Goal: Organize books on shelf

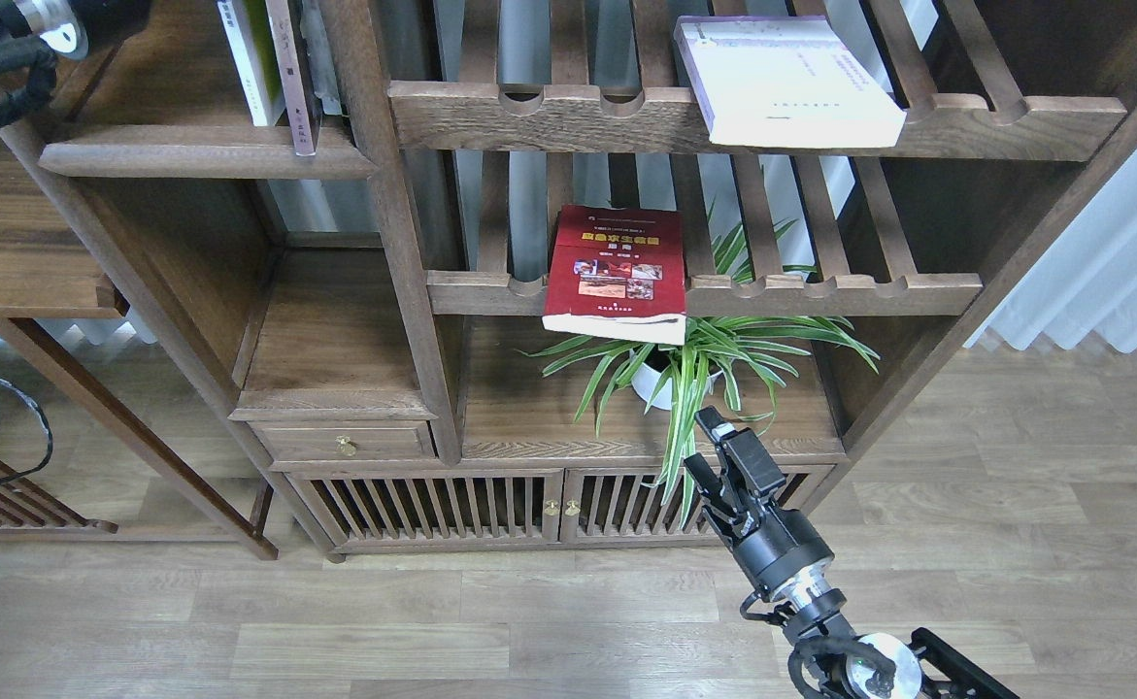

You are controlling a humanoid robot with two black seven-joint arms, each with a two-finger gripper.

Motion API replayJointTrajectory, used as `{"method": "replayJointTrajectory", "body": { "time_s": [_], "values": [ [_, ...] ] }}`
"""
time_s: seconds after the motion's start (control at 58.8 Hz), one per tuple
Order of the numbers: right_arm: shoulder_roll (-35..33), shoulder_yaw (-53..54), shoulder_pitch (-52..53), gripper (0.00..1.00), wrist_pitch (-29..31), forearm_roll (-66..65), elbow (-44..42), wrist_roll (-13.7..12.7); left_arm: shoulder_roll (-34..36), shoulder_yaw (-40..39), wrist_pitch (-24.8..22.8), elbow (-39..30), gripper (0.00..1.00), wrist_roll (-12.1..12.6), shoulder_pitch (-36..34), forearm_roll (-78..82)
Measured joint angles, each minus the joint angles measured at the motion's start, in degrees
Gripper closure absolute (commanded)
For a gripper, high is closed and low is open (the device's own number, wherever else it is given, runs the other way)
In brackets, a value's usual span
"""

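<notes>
Red paperback [617, 272], cover up, lying on the lower slatted rack [820, 291] with its near end overhanging the scalloped front rail, above a potted spider plant [694, 359]. White paperback [786, 83] with a purple edge, lying flat on the upper slatted rack [1015, 121], its near corner past the rail. A yellow-green book [243, 58] stands upright among thin spines on the plank shelf [199, 155] at upper left (the likely destination, with room beside the standing books). Both loose books appear thick and moderately heavy, with glossy covers that may slip and soft bindings that sag if held by one corner; the overhanging near edge of the red book, close to the spine side, probably offers the firmest hold. Right gripper [714, 447] hovers low before the cabinet, well below the red book, jaws wide open, holding and touching nothing. Left arm enters at the top-left corner; its gripper is out of frame.
</notes>
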Motion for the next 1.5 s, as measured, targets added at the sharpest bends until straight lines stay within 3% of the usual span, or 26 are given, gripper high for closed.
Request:
{"method": "replayJointTrajectory", "body": {
  "time_s": [0.459,0.765,1.071,1.496],
  "values": [
    [-0.34,-0.17,-1.23,0.02,0.0,0.17,0.81,0.0,4.27,-1.16,0.0,-15.23,0.44,0.65,11.1,-0.72],
    [-0.34,-0.18,-1.83,0.02,0.0,0.18,1.56,-0.07,8.75,-1.83,-0.01,-21.01,0.44,1.77,14.3,-4.83],
    [-0.28,-0.18,-2.2,0.02,0.0,0.18,1.74,-0.08,11.64,-4.24,-0.01,-29.24,0.44,1.85,22.78,-9.12],
    [-0.07,-0.18,-1.43,0.02,0.0,0.11,2.24,-0.08,11.13,-7.92,0.0,-31.68,0.44,1.6,30.32,-14.02]
  ]
}}
